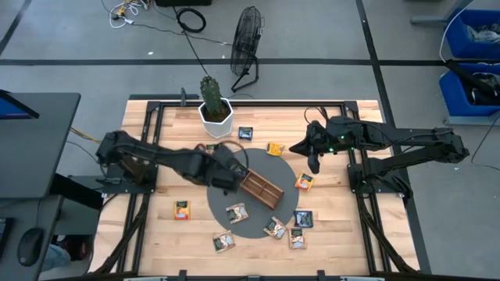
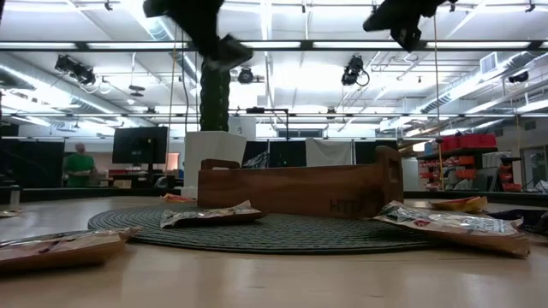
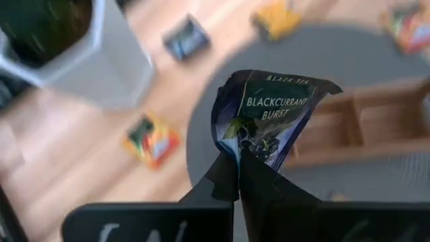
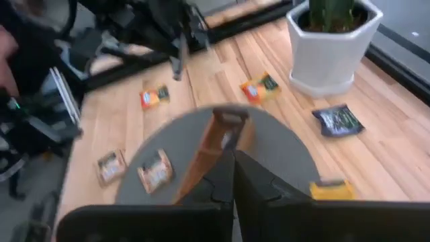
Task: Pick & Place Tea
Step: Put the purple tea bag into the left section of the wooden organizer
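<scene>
The left gripper [image 3: 238,176] pinches only the bottom edge of a dark blue blackcurrant tea packet [image 3: 269,114], lifted just beside the brown wooden divided tray [image 1: 261,188] (over the grey round mat [image 1: 285,168]). Such a thin hold may slip, so the packet could fall outside the tray. The right gripper [image 1: 315,165] waits closed and empty above the counter [image 1: 168,148].

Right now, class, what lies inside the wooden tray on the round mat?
In the high view the wooden tray shows only bare brown compartments. Its end nearest the left hand is covered by that arm, so that part cannot be checked.

Dark blackcurrant tea packet [image 3: 269,114], pinched aloft.
</scene>
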Robot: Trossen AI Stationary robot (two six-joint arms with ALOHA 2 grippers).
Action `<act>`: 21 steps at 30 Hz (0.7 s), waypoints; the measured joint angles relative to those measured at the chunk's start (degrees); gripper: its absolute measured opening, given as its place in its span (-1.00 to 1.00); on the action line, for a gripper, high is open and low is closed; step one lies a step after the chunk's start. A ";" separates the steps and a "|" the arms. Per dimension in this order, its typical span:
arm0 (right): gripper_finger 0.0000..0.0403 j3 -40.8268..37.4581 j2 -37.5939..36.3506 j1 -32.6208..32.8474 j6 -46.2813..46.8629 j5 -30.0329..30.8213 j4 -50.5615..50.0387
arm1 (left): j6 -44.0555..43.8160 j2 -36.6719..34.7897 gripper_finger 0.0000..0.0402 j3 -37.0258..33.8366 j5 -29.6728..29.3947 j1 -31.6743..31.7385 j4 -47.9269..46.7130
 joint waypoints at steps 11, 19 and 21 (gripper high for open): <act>-0.48 -0.02 4.15 0.04 8.28 0.52 17.09 | 22.55 -0.06 -0.97 2.41 -6.74 5.01 23.19; -0.20 -0.02 5.70 1.46 7.51 3.66 27.15 | 31.04 -1.24 -0.96 2.48 -12.87 5.37 32.32; -0.17 -0.02 5.70 2.18 6.06 5.93 28.54 | 33.57 -1.53 -0.97 2.44 -12.94 5.37 35.41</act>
